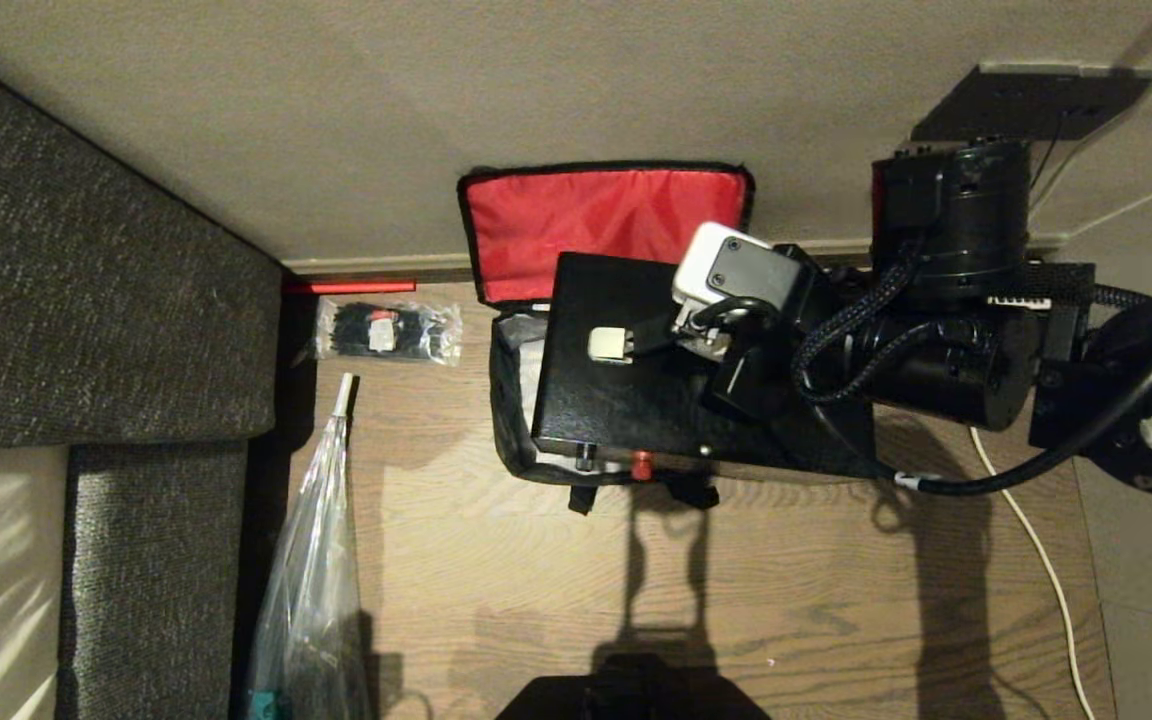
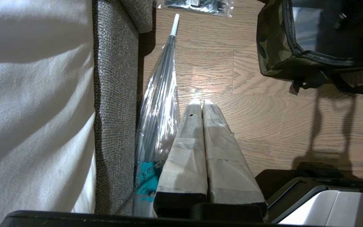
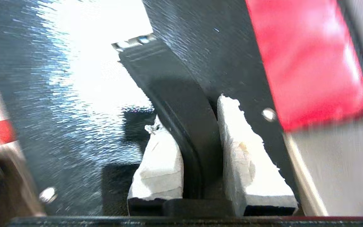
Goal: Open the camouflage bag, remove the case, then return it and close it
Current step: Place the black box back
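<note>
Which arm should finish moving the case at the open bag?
Right: the right gripper is shut on the case handle, with the case over the camouflage bag. The left gripper is shut, away by the umbrella.

The right hand (image 1: 626, 345) holds the case (image 1: 626, 400) above the open camouflage bag (image 1: 511, 400).

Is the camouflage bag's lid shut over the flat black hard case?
No, the camouflage bag has its red-lined lid folded back, and the flat black hard case shows uncovered above the opening.
</note>
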Robot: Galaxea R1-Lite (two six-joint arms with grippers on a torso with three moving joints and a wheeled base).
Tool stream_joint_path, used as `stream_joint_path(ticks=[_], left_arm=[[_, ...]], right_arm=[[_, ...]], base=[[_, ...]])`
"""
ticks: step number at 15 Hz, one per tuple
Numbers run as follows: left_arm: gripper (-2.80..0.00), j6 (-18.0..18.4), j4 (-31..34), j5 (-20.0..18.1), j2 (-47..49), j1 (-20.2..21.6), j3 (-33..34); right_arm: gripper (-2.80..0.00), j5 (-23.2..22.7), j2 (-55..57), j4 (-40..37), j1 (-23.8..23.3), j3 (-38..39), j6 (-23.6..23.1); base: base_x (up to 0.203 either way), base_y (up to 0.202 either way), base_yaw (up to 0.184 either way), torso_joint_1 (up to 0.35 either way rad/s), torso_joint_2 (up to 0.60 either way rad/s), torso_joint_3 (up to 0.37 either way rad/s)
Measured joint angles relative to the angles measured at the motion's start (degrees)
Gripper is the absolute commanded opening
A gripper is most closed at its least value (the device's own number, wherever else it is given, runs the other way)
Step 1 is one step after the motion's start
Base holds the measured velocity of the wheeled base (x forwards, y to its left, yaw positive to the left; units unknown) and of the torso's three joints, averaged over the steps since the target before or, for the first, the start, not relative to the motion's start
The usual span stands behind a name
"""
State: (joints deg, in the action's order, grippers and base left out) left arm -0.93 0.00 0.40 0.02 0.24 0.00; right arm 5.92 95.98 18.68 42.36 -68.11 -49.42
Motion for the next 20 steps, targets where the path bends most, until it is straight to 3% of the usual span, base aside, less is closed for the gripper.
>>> stream_joint_path(ticks=[5, 10, 20], left_arm=[[-2.80, 0.0, 0.0, 0.0, 0.0, 0.0, 0.0], [-2.80, 0.0, 0.0, 0.0, 0.0, 0.0, 0.0], [-2.80, 0.0, 0.0, 0.0, 0.0, 0.0, 0.0]], right_arm=[[-2.80, -17.0, 2.7, 0.7, -0.7, -2.1, -0.3], [-2.80, -30.1, 6.3, 0.0, -2.5, -3.6, -0.8], [-2.80, -40.0, 13.7, 0.3, -12.0, -9.1, -1.6]], base=[[0.000, 0.000, 0.000, 0.000, 0.00, 0.000], [0.000, 0.000, 0.000, 0.000, 0.00, 0.000], [0.000, 0.000, 0.000, 0.000, 0.00, 0.000]])
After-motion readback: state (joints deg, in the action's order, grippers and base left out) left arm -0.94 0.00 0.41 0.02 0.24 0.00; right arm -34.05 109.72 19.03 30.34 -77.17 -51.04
